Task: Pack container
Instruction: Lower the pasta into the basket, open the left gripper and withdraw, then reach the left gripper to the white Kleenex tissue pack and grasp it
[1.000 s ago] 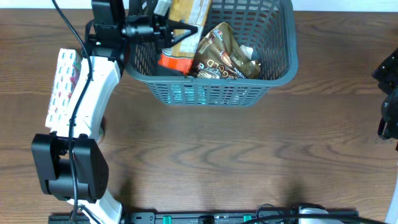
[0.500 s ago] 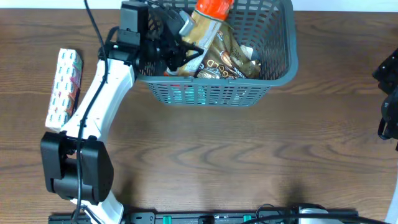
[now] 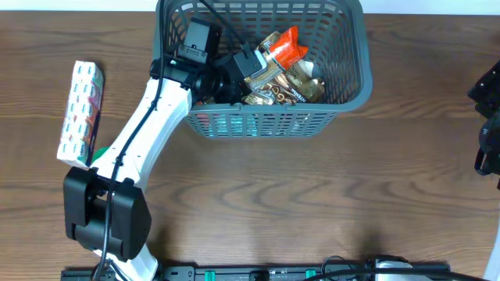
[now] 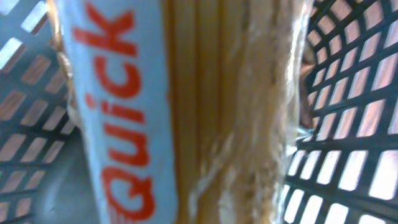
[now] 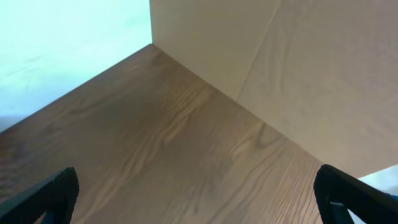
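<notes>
The container, a grey-blue lattice basket [image 3: 350,92], stands at the back middle of the table. My left gripper [image 3: 248,69] reaches into it from the left and is shut on a spaghetti packet [image 3: 286,48] with an orange-red end. The packet lies low over a gold-brown packet [image 3: 297,87] inside the basket. In the left wrist view the spaghetti packet [image 4: 205,112], with a red "Quick" label, fills the frame and hides the fingers; the basket wall [image 4: 354,93] shows behind. My right gripper [image 5: 196,199] is open and empty over bare table at the far right.
A long white packet with a small coloured pattern [image 3: 80,113] lies on the table left of the basket, beside my left arm. My right arm [image 3: 488,144] sits at the table's right edge. A wall corner [image 5: 211,43] shows in the right wrist view.
My left gripper has moved right and down into the basket with the spaghetti packet. The packet has gone from held high over the rim to low inside. The right arm has not moved.
</notes>
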